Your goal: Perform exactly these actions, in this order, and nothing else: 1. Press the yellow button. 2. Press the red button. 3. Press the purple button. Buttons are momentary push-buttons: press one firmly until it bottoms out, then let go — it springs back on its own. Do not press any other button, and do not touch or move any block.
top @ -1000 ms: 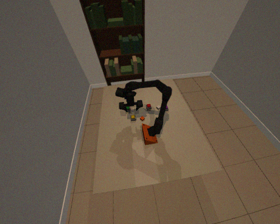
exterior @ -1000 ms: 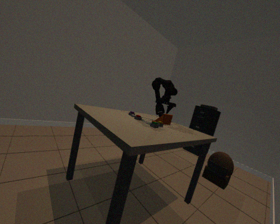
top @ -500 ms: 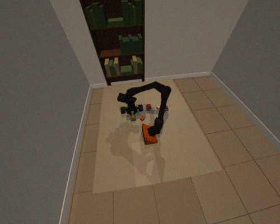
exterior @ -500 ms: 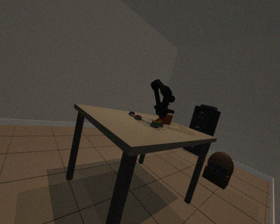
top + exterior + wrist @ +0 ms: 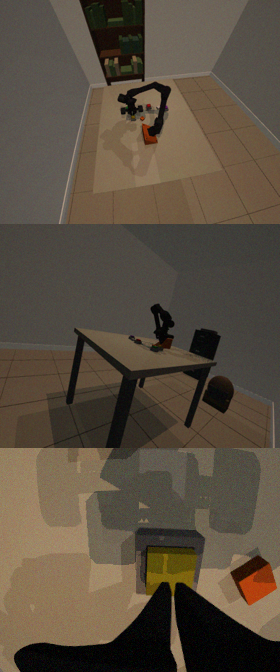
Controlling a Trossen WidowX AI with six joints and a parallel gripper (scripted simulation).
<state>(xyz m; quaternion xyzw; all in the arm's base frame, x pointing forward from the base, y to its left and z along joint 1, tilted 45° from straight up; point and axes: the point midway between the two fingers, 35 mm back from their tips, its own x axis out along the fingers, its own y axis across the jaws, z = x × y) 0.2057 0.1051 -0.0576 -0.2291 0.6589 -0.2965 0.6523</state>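
The yellow button (image 5: 133,118) (image 5: 171,565) sits in a dark grey housing on the table. My gripper (image 5: 170,589) (image 5: 133,114) is shut and empty, pointing down. In the wrist view its fingertips overlap the near edge of the yellow cap; whether they touch it cannot be told. The red button (image 5: 148,106) (image 5: 138,340) stands farther back and to the right in the top view. The purple button (image 5: 166,107) (image 5: 132,336) is farther right, partly behind the arm.
A green button (image 5: 127,107) (image 5: 155,346) lies behind the yellow one, partly hidden by the gripper in the top view. A small orange block (image 5: 142,119) (image 5: 260,585) lies close to the right of the yellow button. The orange arm base (image 5: 148,138) is nearer the front.
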